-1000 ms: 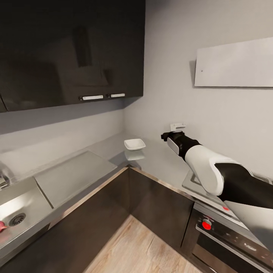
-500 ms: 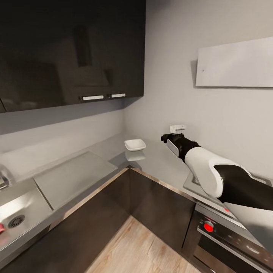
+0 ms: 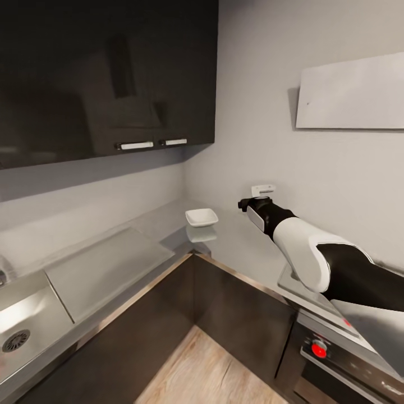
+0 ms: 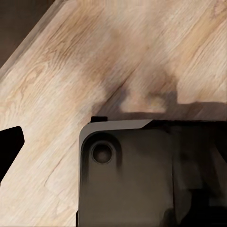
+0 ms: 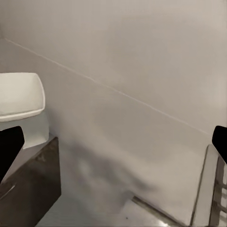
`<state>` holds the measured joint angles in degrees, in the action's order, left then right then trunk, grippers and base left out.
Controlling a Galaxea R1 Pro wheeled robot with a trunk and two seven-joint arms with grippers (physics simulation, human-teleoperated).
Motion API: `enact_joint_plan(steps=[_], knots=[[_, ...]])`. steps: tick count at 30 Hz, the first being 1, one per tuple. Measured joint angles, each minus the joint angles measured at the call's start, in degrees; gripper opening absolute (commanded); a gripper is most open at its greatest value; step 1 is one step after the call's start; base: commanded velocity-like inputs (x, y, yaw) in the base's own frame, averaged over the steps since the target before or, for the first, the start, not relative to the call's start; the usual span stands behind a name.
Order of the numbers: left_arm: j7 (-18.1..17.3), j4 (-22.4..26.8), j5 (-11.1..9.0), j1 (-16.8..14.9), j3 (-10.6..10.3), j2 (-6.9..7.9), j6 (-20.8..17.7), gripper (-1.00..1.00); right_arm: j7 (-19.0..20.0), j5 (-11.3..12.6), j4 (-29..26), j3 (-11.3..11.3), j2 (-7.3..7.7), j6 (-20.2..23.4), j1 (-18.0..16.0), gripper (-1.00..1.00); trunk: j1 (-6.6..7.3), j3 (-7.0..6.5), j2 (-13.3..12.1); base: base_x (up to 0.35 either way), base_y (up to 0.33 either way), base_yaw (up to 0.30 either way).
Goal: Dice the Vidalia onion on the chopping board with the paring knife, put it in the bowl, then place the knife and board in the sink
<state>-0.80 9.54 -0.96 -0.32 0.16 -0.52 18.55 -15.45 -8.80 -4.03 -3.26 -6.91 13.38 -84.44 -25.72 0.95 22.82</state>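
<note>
Onion gone from view; right pincer released near square white bowl.

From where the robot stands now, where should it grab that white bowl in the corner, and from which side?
Probably by the rim: the bowl is shallow and square with rounded corners, sitting upright on the countertop, so a pinch over one straight edge from above looks safest. The right gripper is to its right, fingers wide apart in the right wrist view, so the near right edge suits.

The bowl sits on the countertop in the corner, right of the sink.
</note>
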Motion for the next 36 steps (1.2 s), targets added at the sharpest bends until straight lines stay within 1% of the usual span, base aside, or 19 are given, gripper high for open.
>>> enact_joint_plan(steps=[5,11,12,14,16,19,22,23,25,26,28,30,34,35,36], knots=[[0.05,-0.18,-0.01,0.0,-0.1,-0.03,-0.16,1.0,0.0,-0.02,-0.01,0.0,0.03,0.0,0.0,1.0,0.0,0.0,0.0,0.298,-0.011,0.0],[0.51,-3.04,0.12,0.02,-0.31,-0.58,-0.4,1.0,-0.04,0.03,0.0,0.0,0.0,0.0,0.0,1.0,-0.01,0.0,0.0,0.165,-0.113,0.0],[0.55,-4.06,0.11,0.01,-0.31,-0.54,-0.39,1.0,-0.03,0.04,-0.01,0.0,-0.01,0.0,0.0,1.0,-0.02,0.0,-0.01,0.053,-0.054,0.0],[0.61,-7.18,0.08,0.03,-0.29,-0.03,-0.21,1.0,-0.02,0.01,-0.01,0.0,0.0,0.0,0.0,1.0,-0.02,0.0,-0.01,0.028,-0.028,0.0],[0.51,-9.18,0.08,0.06,-0.3,0.4,0.03,1.0,-0.02,-0.05,-0.01,0.0,0.04,0.0,0.0,1.0,-0.02,0.0,-0.01,0.011,-0.012,0.0],[0.3,-10.23,0.08,0.08,-0.3,0.59,0.1,1.0,-0.05,-0.09,-0.01,-0.04,0.11,0.0,0.0,1.0,-0.02,0.0,-0.01,0.004,-0.004,0.0],[0.18,-10.67,0.02,0.32,-0.32,0.48,0.26,1.0,-0.01,-0.07,-0.04,-0.04,0.12,0.0,0.0,1.0,-0.02,0.0,-0.01,0.0,0.0,0.0],[0.16,-10.79,0.02,0.98,-0.33,0.35,0.58,1.0,-0.01,-0.02,-0.02,-0.03,0.11,0.0,0.0,1.0,-0.02,0.01,-0.01,0.0,0.0,0.0],[0.18,-10.82,0.01,2.7,-0.31,0.41,2.61,1.0,0.0,0.03,-0.02,-0.01,0.07,0.0,0.0,1.0,-0.02,0.0,-0.01,0.0,0.0,0.0],[0.2,-10.85,0.01,4.12,-0.29,0.5,5.08,1.0,0.0,0.04,-0.01,-0.01,0.07,0.0,0.0,1.0,-0.02,0.01,-0.01,0.0,0.0,0.0],[0.31,-10.98,-0.03,7.56,-0.29,0.54,12.3,1.0,0.0,0.03,-0.01,-0.01,0.08,0.0,0.0,1.0,-0.02,0.01,-0.01,0.0,0.0,0.0],[0.48,-11.77,0.0,12.04,-0.33,0.32,21.07,1.0,0.0,0.01,-0.01,-0.01,0.09,0.03,0.0,1.0,-0.02,0.02,-0.01,0.0,0.0,0.0],[0.82,-13.44,0.11,20.65,-0.35,-0.77,38.43,1.0,0.0,0.01,-0.01,-0.01,0.09,0.05,0.0,1.0,-0.02,0.01,-0.01,0.0,0.0,0.0],[1.18,-13.6,0.15,22.64,-0.32,-0.89,41.15,1.0,0.0,0.04,-0.01,0.0,0.09,0.06,0.0,1.0,-0.01,0.02,-0.01,0.0,0.0,0.0],[1.29,-13.64,0.15,23.18,-0.29,-0.89,41.24,1.0,0.0,0.04,-0.01,0.0,0.09,0.06,0.0,1.0,-0.02,0.0,-0.01,0.0,0.0,0.0]])
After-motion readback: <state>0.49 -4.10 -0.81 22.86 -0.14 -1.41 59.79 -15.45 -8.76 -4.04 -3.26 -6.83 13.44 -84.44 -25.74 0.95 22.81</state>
